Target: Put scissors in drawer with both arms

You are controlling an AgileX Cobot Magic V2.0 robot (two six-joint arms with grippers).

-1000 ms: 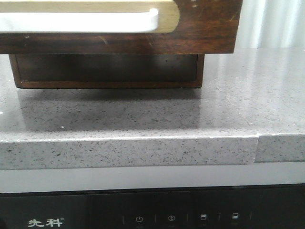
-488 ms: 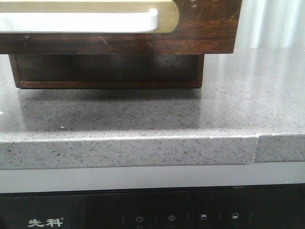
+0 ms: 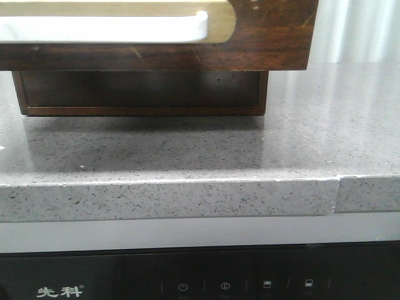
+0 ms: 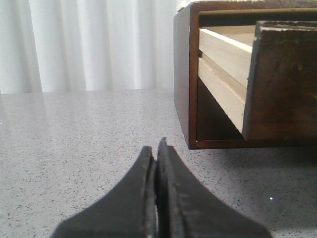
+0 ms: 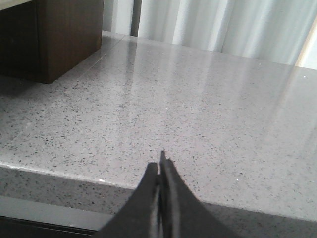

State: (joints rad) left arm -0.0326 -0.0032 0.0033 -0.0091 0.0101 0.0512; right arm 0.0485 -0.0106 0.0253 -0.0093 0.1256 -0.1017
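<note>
The drawer, a dark brown scratched wooden front with a white bar handle in a tan recess, stands pulled out of the cabinet at the top of the front view. In the left wrist view the drawer shows from the side, its pale wooden wall drawn out of the cabinet. My left gripper is shut and empty, low over the counter beside the cabinet. My right gripper is shut and empty over the counter's front edge. The scissors are out of view. Neither gripper shows in the front view.
A grey speckled stone counter carries the cabinet, with a seam in its front edge at the right. Below it is a black appliance panel with buttons. White curtains hang behind. The cabinet's corner shows in the right wrist view.
</note>
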